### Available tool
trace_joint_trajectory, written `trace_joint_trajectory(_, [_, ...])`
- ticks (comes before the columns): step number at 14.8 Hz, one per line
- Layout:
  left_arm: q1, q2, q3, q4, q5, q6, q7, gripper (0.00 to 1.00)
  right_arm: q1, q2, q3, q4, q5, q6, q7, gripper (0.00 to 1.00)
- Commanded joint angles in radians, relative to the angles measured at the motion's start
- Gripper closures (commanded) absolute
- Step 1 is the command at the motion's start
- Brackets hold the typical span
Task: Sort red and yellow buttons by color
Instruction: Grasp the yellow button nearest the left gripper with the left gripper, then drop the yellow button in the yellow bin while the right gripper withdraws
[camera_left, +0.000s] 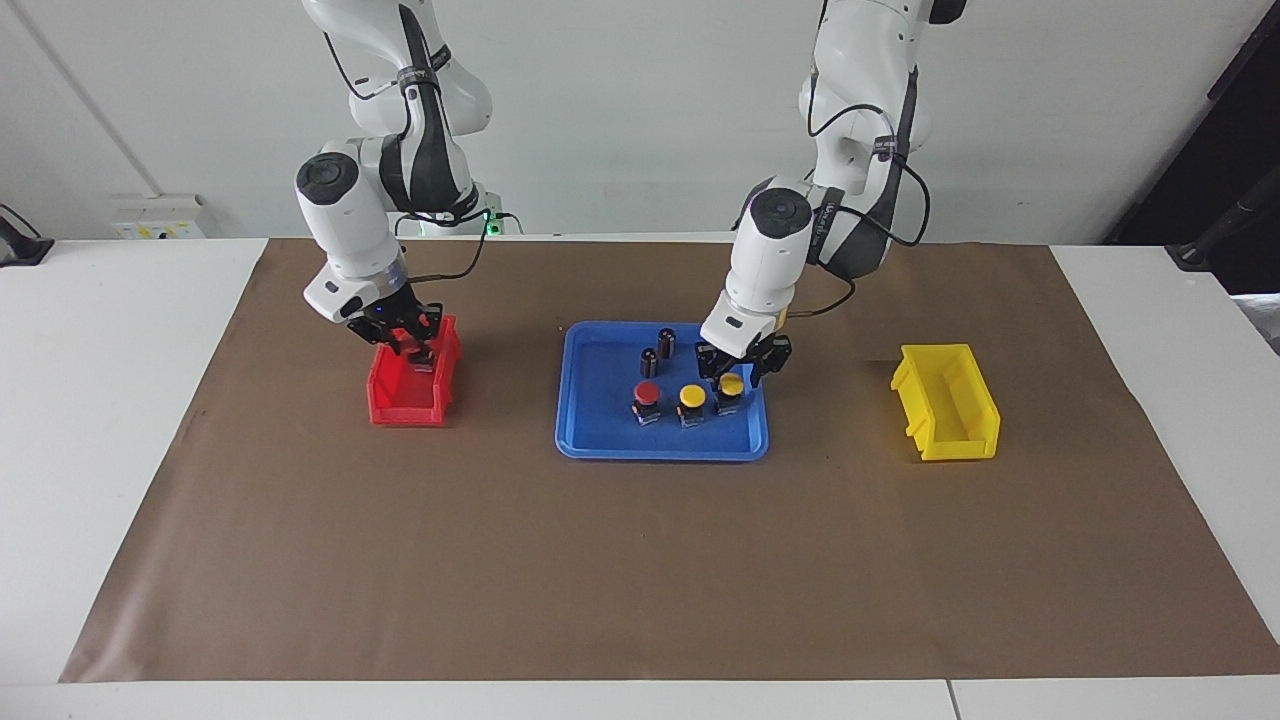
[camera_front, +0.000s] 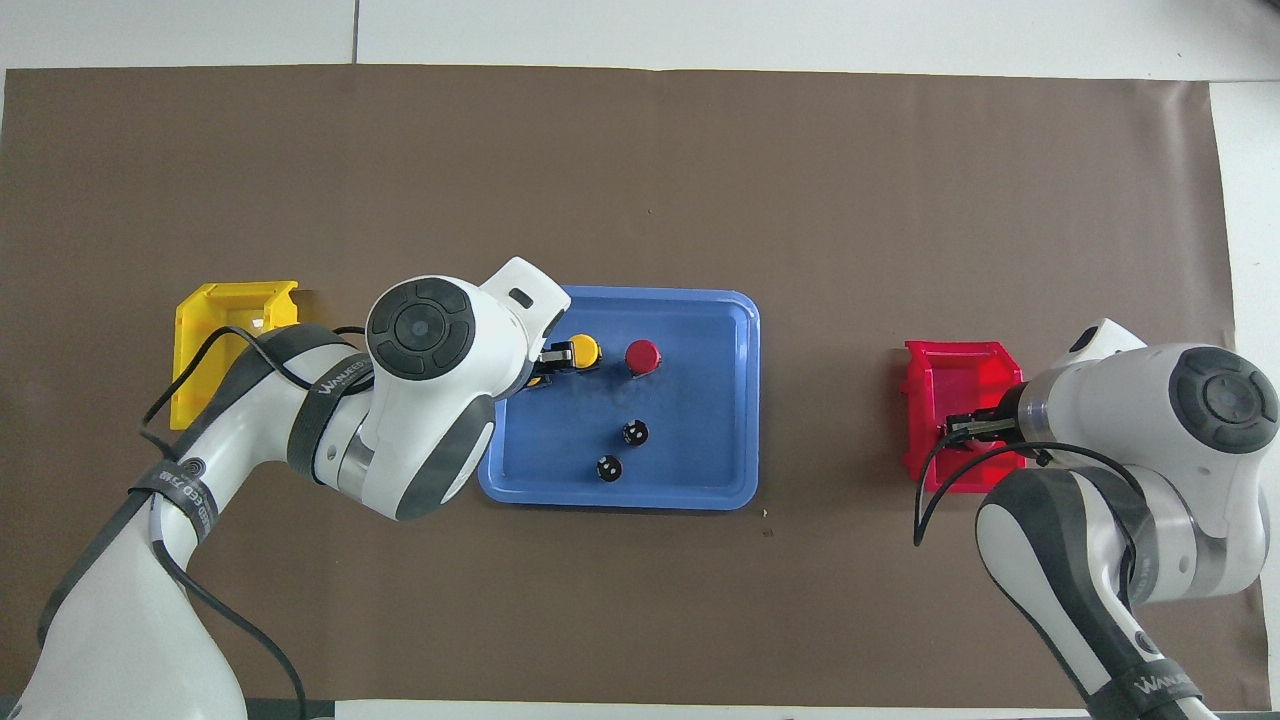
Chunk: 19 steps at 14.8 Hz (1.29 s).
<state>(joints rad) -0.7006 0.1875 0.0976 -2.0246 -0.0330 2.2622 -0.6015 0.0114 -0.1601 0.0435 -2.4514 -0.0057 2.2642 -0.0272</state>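
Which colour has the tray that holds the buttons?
Blue; the tray shows best in the overhead view.

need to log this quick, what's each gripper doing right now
Left gripper: open, fingers either side of a yellow button in the blue tray.
Right gripper: over the red bin; open or closed cannot be told.

a white table (camera_left: 110, 420) under a brown mat (camera_left: 640, 560), against a plain white wall (camera_left: 620, 110).

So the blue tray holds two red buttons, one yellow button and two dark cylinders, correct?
Not quite. The facing view shows the blue tray holding one red button and two yellow buttons; the two dark cylinders are right.
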Motion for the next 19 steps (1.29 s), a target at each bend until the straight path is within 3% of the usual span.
trace_joint_trajectory(1, [-0.014,-0.017,0.008,-0.031,-0.015,0.036,-0.034,0.79,-0.011,-0.029,0.003,-0.046,0.009,0.029,-0.033,0.83])
trace_joint_trajectory(2, [-0.014,-0.017,0.008,-0.025,-0.016,0.027,-0.037,0.90,-0.010,-0.029,0.003,-0.049,0.009,0.040,-0.039,0.82])
trace_joint_trajectory(3, [-0.014,-0.017,0.010,-0.017,-0.016,0.017,-0.038,0.95,-0.010,-0.029,0.003,-0.049,0.009,0.043,-0.039,0.76])
trace_joint_trajectory(6, [-0.014,-0.045,0.010,0.071,-0.016,-0.164,-0.043,0.98,-0.013,-0.027,0.001,-0.044,0.009,0.037,-0.057,0.48])
trace_joint_trajectory(8, [0.013,-0.080,0.022,0.157,-0.016,-0.321,-0.009,0.98,-0.013,-0.024,0.001,-0.029,0.009,0.022,-0.062,0.48])
trace_joint_trajectory(10, [0.079,-0.098,0.027,0.187,-0.008,-0.400,0.089,0.98,-0.010,-0.004,0.001,0.035,0.007,-0.033,-0.060,0.47])
trace_joint_trajectory(14, [0.304,-0.151,0.031,0.188,0.019,-0.423,0.313,0.98,-0.001,0.045,0.003,0.231,0.006,-0.211,-0.059,0.47])
trace_joint_trajectory(16, [0.366,-0.151,0.031,0.187,0.090,-0.414,0.450,0.98,0.004,0.089,0.010,0.366,0.007,-0.323,-0.050,0.45])
trace_joint_trajectory(19, [0.441,-0.152,0.031,0.169,0.094,-0.398,0.630,0.98,0.077,0.177,0.022,0.567,0.010,-0.414,0.076,0.42])
